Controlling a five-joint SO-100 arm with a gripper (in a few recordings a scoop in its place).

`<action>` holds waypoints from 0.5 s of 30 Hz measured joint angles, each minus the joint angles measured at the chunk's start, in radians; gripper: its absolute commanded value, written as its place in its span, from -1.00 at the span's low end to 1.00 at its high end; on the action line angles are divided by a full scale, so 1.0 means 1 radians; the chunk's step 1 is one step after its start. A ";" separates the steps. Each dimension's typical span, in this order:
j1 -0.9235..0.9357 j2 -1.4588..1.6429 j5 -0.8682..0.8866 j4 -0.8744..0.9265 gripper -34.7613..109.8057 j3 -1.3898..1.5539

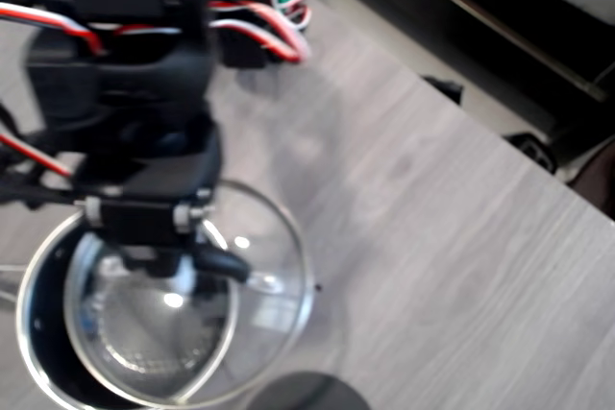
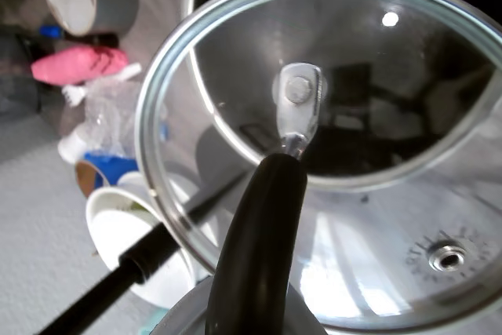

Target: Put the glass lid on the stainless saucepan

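Your gripper [image 1: 207, 261] sits low on the left side of the overhead view, directly over the glass lid [image 1: 259, 333], and its black fingertip lies against the lid's arched black handle [image 2: 255, 249]. You seem to have the lid by that handle, but the fingers are blurred and largely hidden under the arm's body, so though they are almost fully shut, you cannot tell whether they truly clamp it.

The lid hangs partly over the stainless saucepan [image 1: 34, 352]. In the overhead view the lid's steel rim reaches out to the right past the pan's rim, while the pan's dark inside shows to the left of it. The lid is not seated: in the wrist view it looks tilted, with the pan's bright rim [image 2: 196, 76] curving behind the glass and its dark inside seen through the far part. The handle's steel mount [image 2: 300, 107] is near the middle of the glass, and the small vent hole [image 2: 449, 256] sits at the lower right.

The table [image 1: 432, 237] is pale grey wood grain, bare to the right of the pan. A dark round shape [image 1: 303, 393] lies at the near edge just beside the lid. In the wrist view, a white bucket [image 2: 129, 233], a pink item [image 2: 78, 64] and other clutter sit on the floor to the left.
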 measured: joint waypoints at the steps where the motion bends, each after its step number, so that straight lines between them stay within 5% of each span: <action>1: 0.015 0.000 -0.003 0.000 -0.52 0.000; 15: 0.143 -0.172 -0.009 -0.124 -0.52 -0.003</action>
